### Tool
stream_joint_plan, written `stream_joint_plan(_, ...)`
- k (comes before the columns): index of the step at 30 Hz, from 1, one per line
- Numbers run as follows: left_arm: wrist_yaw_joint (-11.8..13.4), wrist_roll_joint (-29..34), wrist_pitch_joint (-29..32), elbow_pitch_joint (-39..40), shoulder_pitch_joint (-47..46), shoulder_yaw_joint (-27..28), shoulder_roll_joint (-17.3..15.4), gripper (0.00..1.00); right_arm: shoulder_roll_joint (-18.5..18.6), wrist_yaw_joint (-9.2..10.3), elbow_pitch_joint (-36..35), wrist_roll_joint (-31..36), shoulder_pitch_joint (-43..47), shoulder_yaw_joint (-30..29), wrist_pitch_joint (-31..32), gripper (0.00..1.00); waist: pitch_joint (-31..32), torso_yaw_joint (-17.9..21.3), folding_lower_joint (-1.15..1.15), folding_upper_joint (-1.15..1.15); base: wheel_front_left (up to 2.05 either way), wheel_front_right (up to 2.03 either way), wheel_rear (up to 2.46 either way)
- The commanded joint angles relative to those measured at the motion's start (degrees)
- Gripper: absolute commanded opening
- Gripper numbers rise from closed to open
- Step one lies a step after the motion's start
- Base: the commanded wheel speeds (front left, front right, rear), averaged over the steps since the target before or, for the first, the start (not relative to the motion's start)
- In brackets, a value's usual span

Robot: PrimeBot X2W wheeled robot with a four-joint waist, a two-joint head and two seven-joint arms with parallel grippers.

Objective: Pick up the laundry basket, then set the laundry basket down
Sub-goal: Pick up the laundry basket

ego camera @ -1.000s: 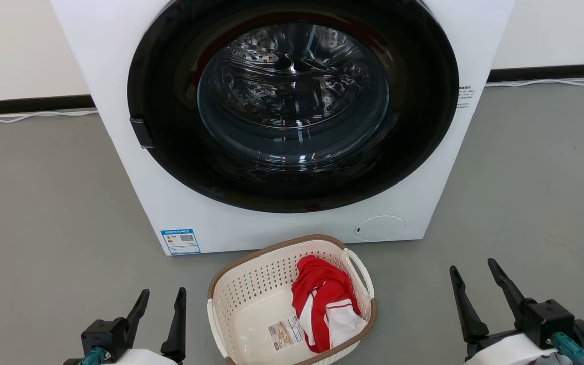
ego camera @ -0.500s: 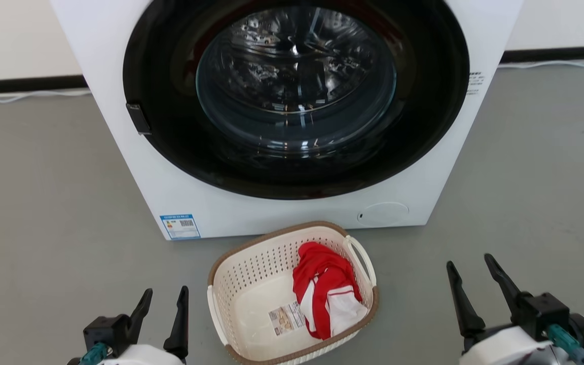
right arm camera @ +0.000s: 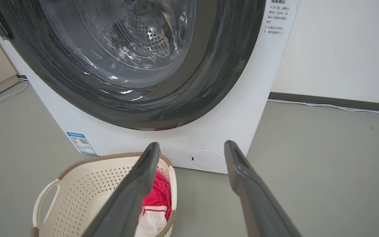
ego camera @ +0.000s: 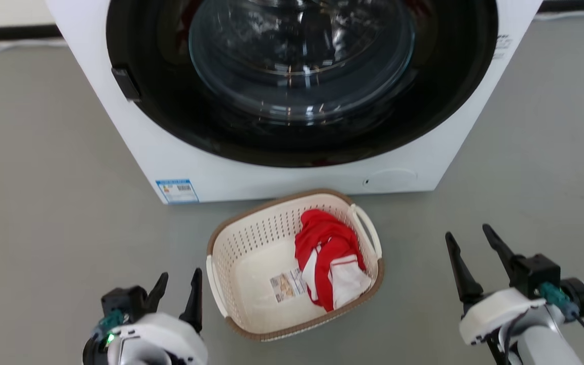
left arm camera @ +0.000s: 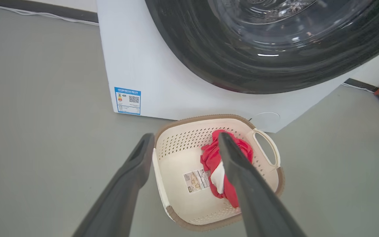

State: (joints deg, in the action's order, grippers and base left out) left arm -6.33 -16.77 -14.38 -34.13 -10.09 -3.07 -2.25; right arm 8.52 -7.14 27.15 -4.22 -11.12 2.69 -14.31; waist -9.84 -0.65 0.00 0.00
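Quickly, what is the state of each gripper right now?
Left gripper: open, holding nothing.
Right gripper: open, holding nothing.

Floor (ego camera: pixel 43 152): plain grey, matt, evenly lit.
Washing machine (ego camera: pixel 271 177): white front-loader at 12 o'clock on the floor. Black round door (ego camera: pixel 170 116) shut, glass porthole (ego camera: pixel 302 61) glinting, perforated steel drum (right arm camera: pixel 150 36) behind.
Door latch (ego camera: pixel 125 83): 9 o'clock of door.
Blue label (ego camera: pixel 177 190): 7 o'clock.
Round flap (ego camera: pixel 391 179): 5 o'clock.
Wall (right arm camera: pixel 341 49): pale, with dark skirting (right arm camera: pixel 334 100) and a white cable (right arm camera: pixel 334 107) along its foot.
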Motion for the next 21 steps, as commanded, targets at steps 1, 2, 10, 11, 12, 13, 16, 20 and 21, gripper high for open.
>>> stream_joint_plan(1,1.2,-2.9,-0.3,-1.6,-4.3,0.3,-0.7,1.0,0.7,-0.35,0.7,-0.4,-3.1,1.7,-0.7,1.0,-2.3,-0.4,0.0,0.0,0.0,0.0,0.0)
stream_joint_plan(2,1.6,-3.7,0.0,-2.8,-5.5,-0.3,-0.7,1.0,0.9,-0.35,1.8,-0.5,-3.9,1.8,-0.6,1.0,-3.1,-0.5,0.0,0.0,0.0,0.0,0.0)
stream_joint_plan(10,5.1,-12.0,1.5,-10.8,-14.3,-6.8,-0.6,1.0,2.8,-0.35,9.1,-1.0,-12.1,3.8,0.5,1.0,-10.2,-1.6,0.0,0.0,0.0,0.0,0.0)
stream_joint_plan(11,5.6,-13.1,1.5,-11.6,-15.3,-7.8,-0.6,1.0,3.1,-0.35,9.9,-1.0,-13.0,4.1,0.6,1.0,-11.1,-1.8,0.0,0.0,0.0,0.0,0.0)
stream_joint_plan(12,6.1,-13.9,1.5,-12.4,-16.2,-8.8,-0.6,1.0,3.3,-0.35,10.7,-1.0,-14.0,4.3,0.6,1.0,-11.9,-1.9,0.0,0.0,0.0,0.0,0.0)
stream_joint_plan(13,6.6,-14.7,1.4,-13.2,-17.2,-9.9,-0.6,1.0,3.6,-0.35,11.4,-1.0,-15.0,4.6,0.6,1.0,-12.7,-2.0,0.0,0.0,0.0,0.0,0.0)
stream_joint_plan(16,7.8,-16.7,1.2,-15.4,-19.8,-12.9,-0.6,1.0,4.0,-0.35,13.3,-1.1,-17.7,5.1,0.4,1.0,-15.2,-2.3,0.0,0.0,0.0,0.0,0.0)
stream_joint_plan(20,9.0,-18.7,0.9,-18.1,-23.1,-16.4,-0.6,1.0,4.4,-0.35,15.6,-1.0,-20.9,5.6,0.2,1.0,-18.4,-2.6,0.0,0.0,0.0,0.0,0.0)
stream_joint_plan(21,9.1,-19.4,0.8,-18.6,-23.9,-17.1,-0.6,1.0,4.4,-0.35,16.1,-1.0,-21.6,5.7,0.1,1.0,-19.2,-2.6,0.0,0.0,0.0,0.0,0.0)
